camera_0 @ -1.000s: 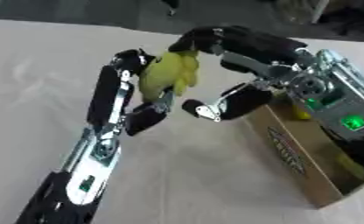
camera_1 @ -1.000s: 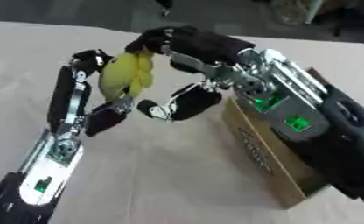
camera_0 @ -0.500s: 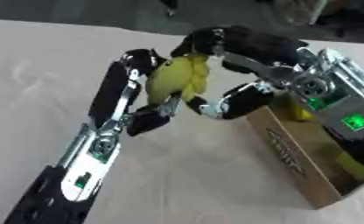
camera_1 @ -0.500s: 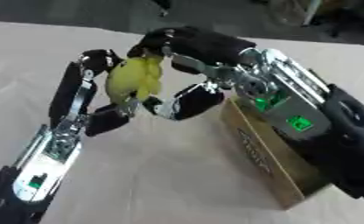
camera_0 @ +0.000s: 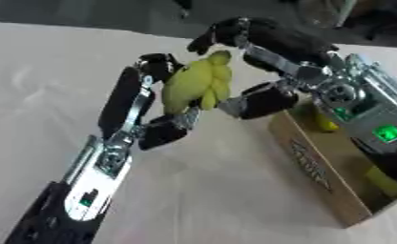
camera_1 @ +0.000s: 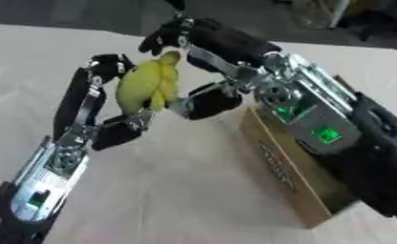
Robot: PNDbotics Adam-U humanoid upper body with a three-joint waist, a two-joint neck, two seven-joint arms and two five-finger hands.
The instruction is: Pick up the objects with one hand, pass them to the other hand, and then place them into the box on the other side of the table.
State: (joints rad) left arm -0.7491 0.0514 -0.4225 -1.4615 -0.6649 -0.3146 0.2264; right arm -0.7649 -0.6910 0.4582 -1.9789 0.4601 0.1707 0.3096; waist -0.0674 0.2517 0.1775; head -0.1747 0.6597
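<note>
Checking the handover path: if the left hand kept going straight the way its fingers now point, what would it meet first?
Probably the right hand. The left hand holds the yellow bunch pointing up toward it, and the right hand's fingers are open near the bunch, though depth is unclear.

We read this as a lab or robot test bench, probably. A plain pale worktop (camera_0: 260, 200) fills most of the view. It carries little beyond an open brown cardboard box (camera_0: 318, 171) with printing on its side. Beyond the far edge lies a dark floor (camera_1: 85, 12) with indistinct clutter, too blurred to identify.
</note>
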